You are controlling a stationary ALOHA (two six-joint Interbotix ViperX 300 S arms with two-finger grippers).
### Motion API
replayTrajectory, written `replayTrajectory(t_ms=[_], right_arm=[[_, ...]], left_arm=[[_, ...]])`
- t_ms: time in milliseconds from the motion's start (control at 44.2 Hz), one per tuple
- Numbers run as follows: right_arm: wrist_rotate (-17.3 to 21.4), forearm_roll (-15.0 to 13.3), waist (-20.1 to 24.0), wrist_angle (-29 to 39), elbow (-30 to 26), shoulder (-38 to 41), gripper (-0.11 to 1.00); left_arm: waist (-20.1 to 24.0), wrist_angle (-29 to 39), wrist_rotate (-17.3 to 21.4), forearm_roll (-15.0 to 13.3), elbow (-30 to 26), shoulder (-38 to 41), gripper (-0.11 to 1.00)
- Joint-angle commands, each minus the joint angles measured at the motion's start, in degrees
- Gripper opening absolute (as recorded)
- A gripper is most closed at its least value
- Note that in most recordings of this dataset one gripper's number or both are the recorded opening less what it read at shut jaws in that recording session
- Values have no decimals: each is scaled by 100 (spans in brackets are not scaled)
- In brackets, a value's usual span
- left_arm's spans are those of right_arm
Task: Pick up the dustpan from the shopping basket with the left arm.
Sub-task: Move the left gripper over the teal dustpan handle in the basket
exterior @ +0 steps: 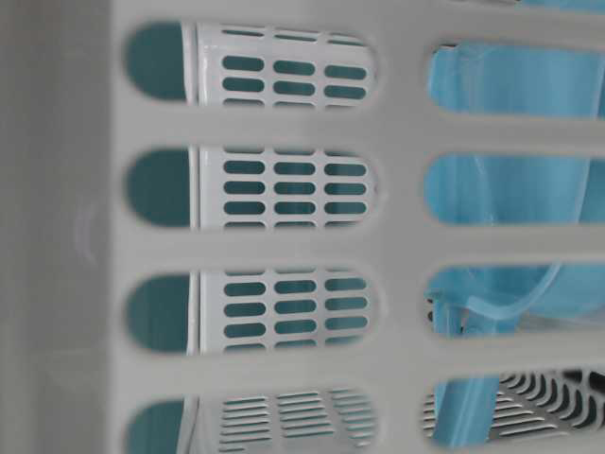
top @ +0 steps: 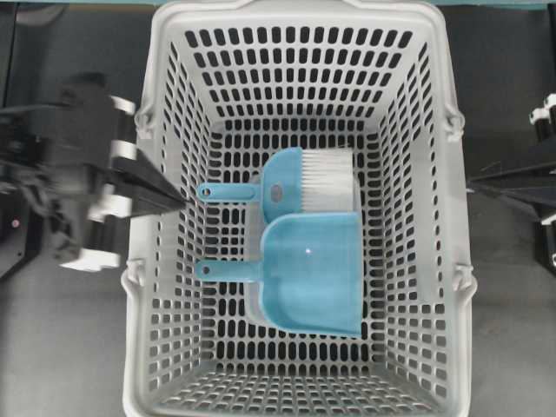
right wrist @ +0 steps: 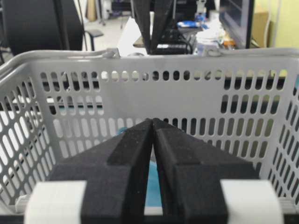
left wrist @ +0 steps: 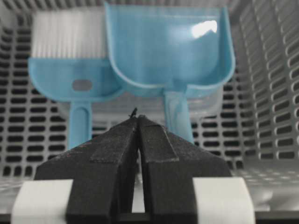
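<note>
The light blue dustpan (top: pixel 314 271) lies in the grey shopping basket (top: pixel 174 52), tray to the right, thin handle (top: pixel 228 270) pointing left. It partly rests on a clear box. In the left wrist view the dustpan (left wrist: pixel 170 46) lies ahead, its handle (left wrist: pixel 178 115) just right of the tips. My left gripper (top: pixel 184 201) is shut and empty, its tips over the basket's left wall, above and apart from the handle; it also shows in the left wrist view (left wrist: pixel 138 117). My right gripper (right wrist: pixel 153 120) is shut and empty, outside the basket's right wall (top: pixel 460 200). The dustpan also shows through the slots in the table-level view (exterior: pixel 501 189).
A blue hand brush (top: pixel 300 178) with white bristles lies beside the dustpan, toward the far side, handle pointing left; in the left wrist view the brush (left wrist: pixel 70 70) is left of the dustpan. The clear box (top: pixel 254 261) lies under both. The slotted basket walls surround everything.
</note>
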Motion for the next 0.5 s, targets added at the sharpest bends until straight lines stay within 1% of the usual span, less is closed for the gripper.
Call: replayTrajectory(t_ms=[0, 158, 226, 384, 430, 475], right_arm=[[9, 18, 18, -26, -53, 26, 0], [9, 18, 26, -9, -44, 26, 0], [9, 18, 26, 0, -26, 18, 0], [79, 18, 26, 44, -9, 26, 0], [114, 18, 26, 62, 0, 18, 0], [167, 18, 26, 70, 9, 18, 0]], left_arm=[[-62, 519, 9, 18, -773, 580, 0], [-123, 1187, 0, 18, -1450, 1336, 0], [-132, 1512, -9, 18, -1652, 1652, 0], [-220, 1688, -9, 18, -1793, 2048, 1], [-264, 1688, -9, 18, -1811, 2145, 7], [-272, 1688, -18, 18, -1802, 2224, 16]])
